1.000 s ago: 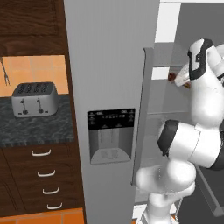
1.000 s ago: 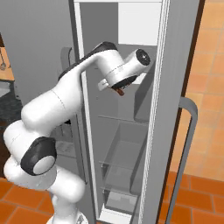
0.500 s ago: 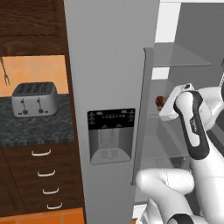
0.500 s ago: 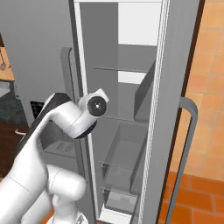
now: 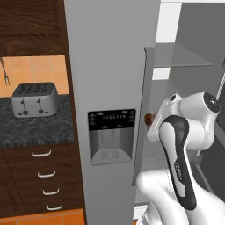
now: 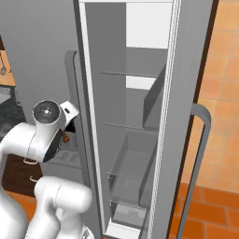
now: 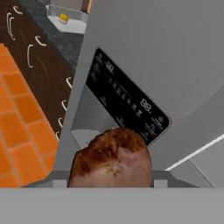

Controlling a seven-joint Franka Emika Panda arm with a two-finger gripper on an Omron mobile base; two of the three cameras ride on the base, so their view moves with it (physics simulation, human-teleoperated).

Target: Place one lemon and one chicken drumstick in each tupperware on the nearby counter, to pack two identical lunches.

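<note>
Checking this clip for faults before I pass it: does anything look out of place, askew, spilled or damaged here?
Nothing looks spilled or damaged. The fridge door stands open, as expected mid-fetch. The jaws hold a browned chicken drumstick in front of the dispenser panel. The toaster sits squarely on the counter.

A kitchen: tall grey fridge (image 5: 110, 88), silver toaster (image 5: 35, 99) on dark stone counter (image 5: 30, 129), wooden drawers (image 5: 39, 180).
</note>
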